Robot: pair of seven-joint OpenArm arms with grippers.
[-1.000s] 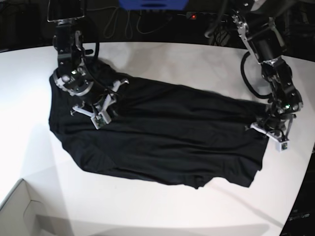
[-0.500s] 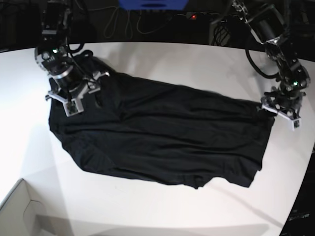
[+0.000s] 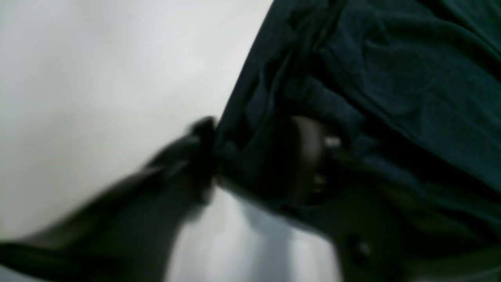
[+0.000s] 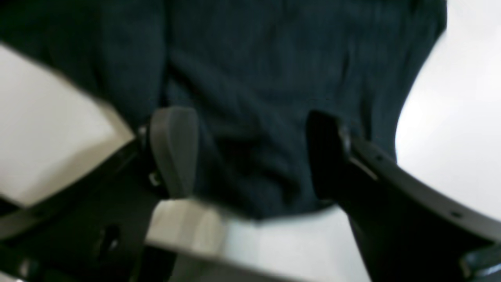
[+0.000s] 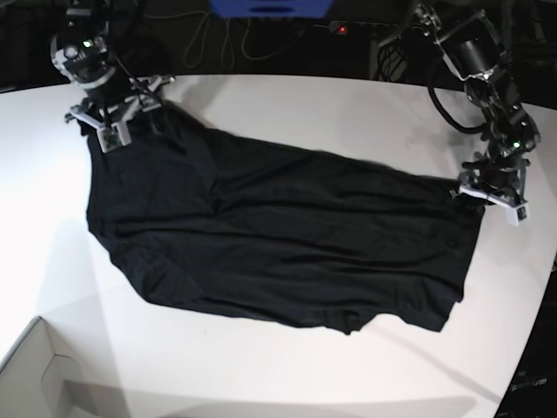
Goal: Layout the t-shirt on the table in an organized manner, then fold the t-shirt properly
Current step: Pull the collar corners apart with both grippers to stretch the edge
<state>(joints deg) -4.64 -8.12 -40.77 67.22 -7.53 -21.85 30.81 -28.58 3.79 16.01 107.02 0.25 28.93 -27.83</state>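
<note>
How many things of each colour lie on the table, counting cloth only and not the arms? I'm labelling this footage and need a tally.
Black: 1 (the t-shirt)
Total: 1

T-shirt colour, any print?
Plain black t-shirt, no print visible; shows best in the base view.

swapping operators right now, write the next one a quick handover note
Left gripper: down at a corner of the t-shirt, cloth between the jaws; grip unclear.
Right gripper: jaws open around a bunched end of the shirt, not clamped.
Shirt: spread wide across the table, wrinkled, edges uneven.
Done: roughly spread.
Left: smoothing, then all folding.
</note>
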